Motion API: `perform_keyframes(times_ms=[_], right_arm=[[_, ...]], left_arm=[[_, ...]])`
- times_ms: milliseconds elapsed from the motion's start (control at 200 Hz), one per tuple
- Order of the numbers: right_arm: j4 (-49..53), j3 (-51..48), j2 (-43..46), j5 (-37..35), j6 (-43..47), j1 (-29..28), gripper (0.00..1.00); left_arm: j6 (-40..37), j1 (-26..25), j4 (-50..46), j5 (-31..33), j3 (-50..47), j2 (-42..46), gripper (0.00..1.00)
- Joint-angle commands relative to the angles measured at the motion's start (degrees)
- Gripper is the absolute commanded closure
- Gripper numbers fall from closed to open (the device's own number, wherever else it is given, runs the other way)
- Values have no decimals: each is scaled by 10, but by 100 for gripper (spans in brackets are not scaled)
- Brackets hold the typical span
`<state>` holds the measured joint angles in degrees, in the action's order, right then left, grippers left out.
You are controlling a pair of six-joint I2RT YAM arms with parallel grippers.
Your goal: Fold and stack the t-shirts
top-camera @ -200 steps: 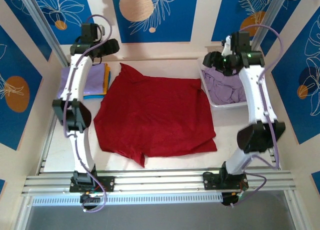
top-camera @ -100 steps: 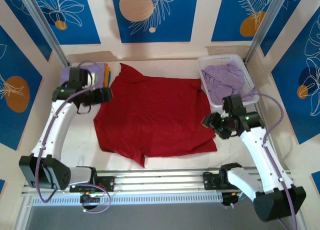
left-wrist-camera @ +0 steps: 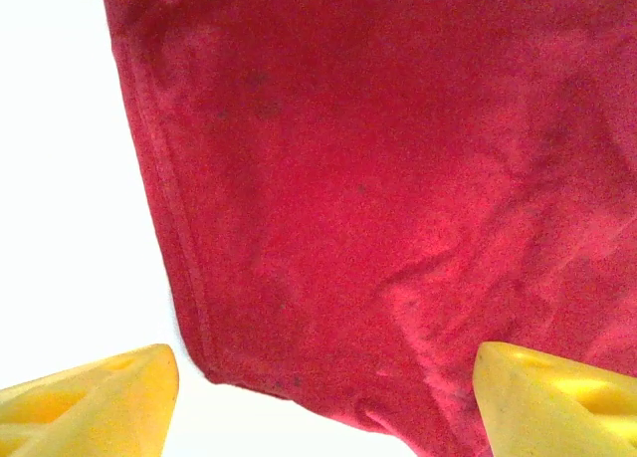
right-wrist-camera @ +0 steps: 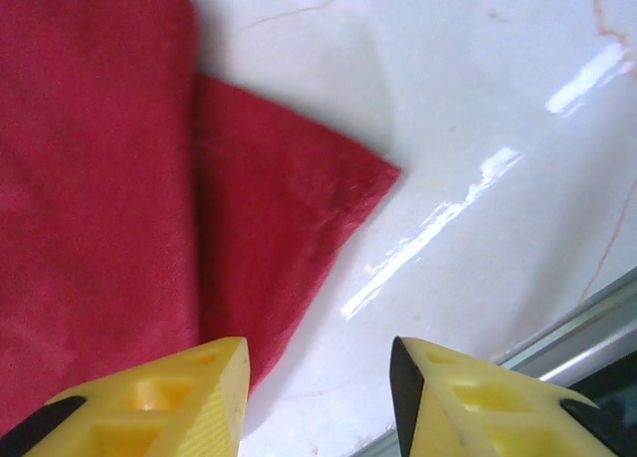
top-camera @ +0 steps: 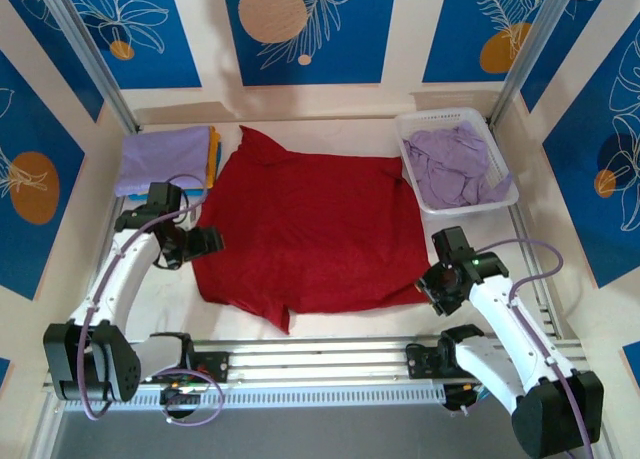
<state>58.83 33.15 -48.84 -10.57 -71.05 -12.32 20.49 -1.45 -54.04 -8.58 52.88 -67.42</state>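
Observation:
A dark red t-shirt [top-camera: 310, 229] lies spread flat in the middle of the table. My left gripper [top-camera: 207, 242] hovers at its left edge, jaws open. In the left wrist view the red t-shirt [left-wrist-camera: 398, 178] has its hemmed corner between the open left gripper [left-wrist-camera: 323, 407] fingers [left-wrist-camera: 90, 402], which do not touch it. My right gripper [top-camera: 430, 284] is at the shirt's near right corner. In the right wrist view the right gripper [right-wrist-camera: 318, 397] is open over bare table, with the red t-shirt [right-wrist-camera: 269, 228] corner beside its left finger.
A white lattice basket [top-camera: 412, 129] at the back right holds crumpled lavender shirts [top-camera: 455, 164]. At the back left a folded lavender shirt [top-camera: 160, 159] tops a stack with orange-yellow and blue edges [top-camera: 211, 154]. The metal rail [top-camera: 320, 359] runs along the near edge.
Both arms have swung from the back of the table forward and down, the left to the shirt's left edge, the right to its near right corner. The right jaws have narrowed.

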Motion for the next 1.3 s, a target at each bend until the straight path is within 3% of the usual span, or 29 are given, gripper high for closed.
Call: perform_keyframes(times_ms=[0,310,620,830,1080,1296], right_arm=[[-14,-16,-13,-38,-52,1,57],[-90,-32,-99,-50,-24,30,58],[-141,-63,-120,-39,-31,47,66],[-131,-67,-74,-50,-22,58,100],[-60,-42,52,-88,-8,66,100],[-47,-33,71,-78,-14,74,100]], left_arm=[[-4,11,-11,-17,-18,11,22],[2,14,7,-24,-42,-1,22],[14,30,29,-21,-58,-27,22],[43,31,30,-23,-68,-21,24],[80,30,-20,11,-74,21,29],[122,30,-6,16,-90,-11,38]])
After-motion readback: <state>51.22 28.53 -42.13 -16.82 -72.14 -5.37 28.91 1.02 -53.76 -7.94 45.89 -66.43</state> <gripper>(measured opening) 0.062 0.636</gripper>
